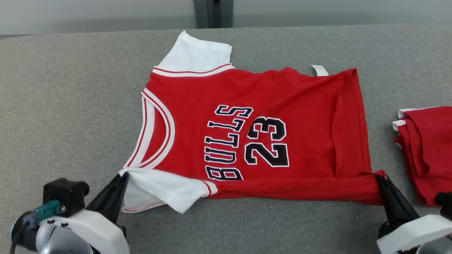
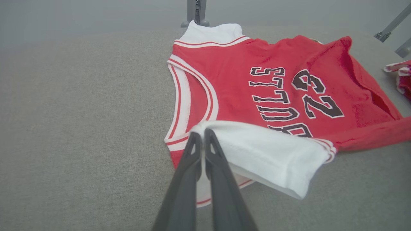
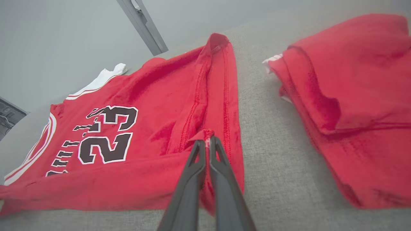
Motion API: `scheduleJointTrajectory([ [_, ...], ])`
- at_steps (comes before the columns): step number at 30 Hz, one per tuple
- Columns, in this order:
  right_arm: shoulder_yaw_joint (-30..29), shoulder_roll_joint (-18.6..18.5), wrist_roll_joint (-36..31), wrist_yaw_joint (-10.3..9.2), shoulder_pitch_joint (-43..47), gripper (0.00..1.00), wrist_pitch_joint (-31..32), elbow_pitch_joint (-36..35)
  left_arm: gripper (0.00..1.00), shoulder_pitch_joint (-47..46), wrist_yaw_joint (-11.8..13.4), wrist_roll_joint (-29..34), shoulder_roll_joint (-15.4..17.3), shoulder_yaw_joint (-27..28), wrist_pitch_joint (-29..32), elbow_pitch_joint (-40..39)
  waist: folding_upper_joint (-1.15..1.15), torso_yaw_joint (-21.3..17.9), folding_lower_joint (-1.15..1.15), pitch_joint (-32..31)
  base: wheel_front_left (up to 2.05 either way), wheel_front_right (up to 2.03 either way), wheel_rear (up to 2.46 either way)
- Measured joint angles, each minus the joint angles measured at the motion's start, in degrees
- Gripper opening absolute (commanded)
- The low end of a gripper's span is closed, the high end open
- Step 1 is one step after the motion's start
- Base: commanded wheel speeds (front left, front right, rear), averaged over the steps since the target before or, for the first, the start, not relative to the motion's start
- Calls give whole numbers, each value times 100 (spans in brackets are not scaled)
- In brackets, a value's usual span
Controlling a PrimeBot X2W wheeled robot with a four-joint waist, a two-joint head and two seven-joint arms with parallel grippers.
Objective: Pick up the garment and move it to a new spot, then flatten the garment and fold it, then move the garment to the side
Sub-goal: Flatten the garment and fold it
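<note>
- Head: jersey [image 1: 300, 102] lies mid grey pad [image 1: 70, 106]; its near edge is folded over, hiding the foot of the lettering. Red pile [image 1: 429, 148] at right, cut off by the frame.
- Left wrist: left gripper [image 2: 201, 132] pinched tight on the white sleeve [image 2: 273, 157] corner; sleeve covers the jersey part under it.
- Right wrist: right gripper [image 3: 207, 140] clamped on the red hem corner, fingers together; pile's far side out of frame.

Folded red pile [image 1: 427, 151], partly off-frame
</note>
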Motion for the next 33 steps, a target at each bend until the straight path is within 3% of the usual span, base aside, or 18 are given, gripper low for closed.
scheduleJointTrajectory([
  [13,159,2,-76,0,-926,0,-115,657,0,-1433,-485,-142,-370,-156,-371,1502,0,-128,0,759,0,0,0],
  [14,182,1,-76,0,-964,1,-140,682,12,-1456,-525,-153,-377,-192,-386,1569,0,-133,0,780,0,0,0],
  [15,210,-10,-76,0,-992,49,-170,691,41,-1469,-550,-155,-390,-200,-454,1622,0,-139,0,794,0,0,0],
  [16,236,-16,-62,0,-1004,100,-200,695,100,-1479,-549,-176,-439,-181,-516,1651,0,-143,0,804,0,0,0],
  [19,263,-25,49,0,-998,100,-335,651,100,-1485,-520,-175,-532,-129,-733,1686,0,-134,0,807,0,0,0],
  [23,86,-68,-54,0,-976,100,-766,369,100,-1435,-267,-145,-736,140,-1329,1639,0,-122,0,744,0,0,0],
  [33,160,-193,-942,0,-1167,100,-1753,-193,100,-1419,192,583,-907,309,-2627,1561,0,-130,0,373,0,0,0],
])
